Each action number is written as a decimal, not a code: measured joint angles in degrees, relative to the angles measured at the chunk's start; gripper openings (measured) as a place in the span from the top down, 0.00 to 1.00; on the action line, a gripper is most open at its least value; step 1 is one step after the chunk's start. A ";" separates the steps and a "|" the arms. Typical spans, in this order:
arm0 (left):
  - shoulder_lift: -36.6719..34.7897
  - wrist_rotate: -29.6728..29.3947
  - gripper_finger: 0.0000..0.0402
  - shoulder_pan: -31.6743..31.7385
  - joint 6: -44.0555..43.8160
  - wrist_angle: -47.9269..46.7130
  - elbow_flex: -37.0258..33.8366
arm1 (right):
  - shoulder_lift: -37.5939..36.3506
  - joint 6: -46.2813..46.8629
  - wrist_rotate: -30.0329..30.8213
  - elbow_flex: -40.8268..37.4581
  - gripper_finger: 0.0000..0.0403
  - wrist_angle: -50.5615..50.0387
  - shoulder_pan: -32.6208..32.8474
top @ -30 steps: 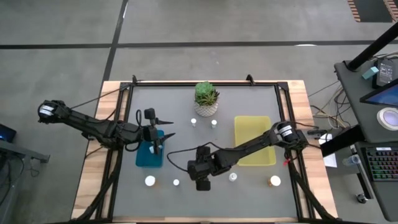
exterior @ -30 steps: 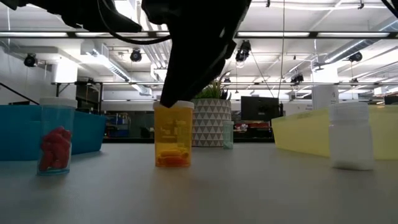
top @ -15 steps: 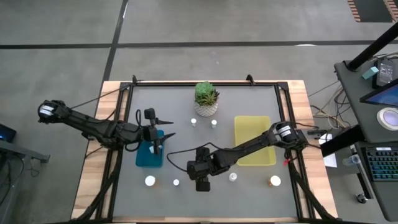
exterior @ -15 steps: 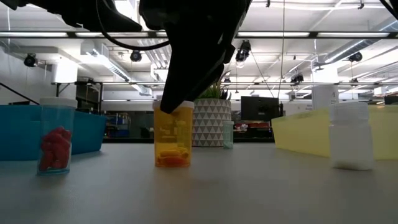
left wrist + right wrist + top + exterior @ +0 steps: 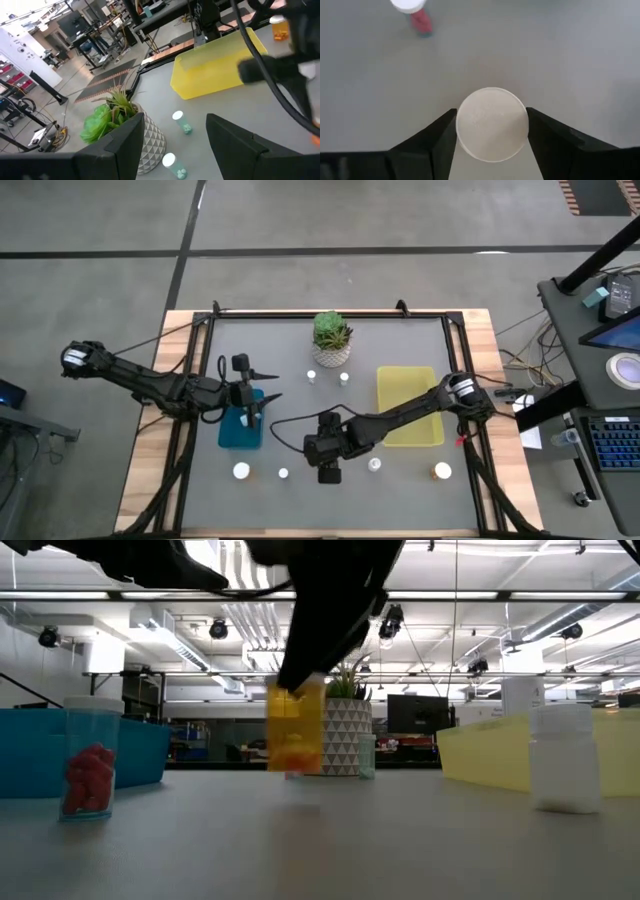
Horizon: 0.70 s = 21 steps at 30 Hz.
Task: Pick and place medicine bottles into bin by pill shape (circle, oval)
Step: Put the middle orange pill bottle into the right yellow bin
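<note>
The right gripper (image 5: pixel 491 131) has its jaws clamped on the white cap of an amber bottle (image 5: pixel 296 728), which hangs clear of the table (image 5: pixel 400 345) near the middle of its front edge. The left gripper (image 5: pixel 172 135), jaws apart and empty, hovers over the blue bin (image 5: pixel 234 430) by the left edge

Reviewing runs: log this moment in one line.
right gripper: shut on amber bottle, lifted off table | left gripper: open above blue bin

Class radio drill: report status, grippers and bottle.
Right gripper shut on amber bottle, lifted off table. Left gripper open, over blue bin. Nothing blocking.
</note>
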 joint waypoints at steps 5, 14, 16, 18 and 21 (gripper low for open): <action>-0.02 0.01 0.51 0.02 0.02 0.13 0.01 | -5.26 1.28 5.97 0.00 0.48 -7.90 -0.15; -0.02 0.00 0.51 0.02 0.17 0.50 0.03 | -15.94 7.26 12.91 -3.10 0.48 -19.16 -2.90; -0.02 0.00 0.51 0.02 0.20 0.62 0.02 | -19.02 7.65 12.86 -6.13 0.48 -18.51 -3.69; 0.00 0.00 0.51 0.02 0.23 0.98 0.03 | -22.25 8.91 12.71 -9.84 0.48 -17.92 -4.65; 0.00 0.00 0.51 0.02 0.40 1.34 0.01 | -27.52 11.63 12.88 -16.31 0.48 -17.59 -6.61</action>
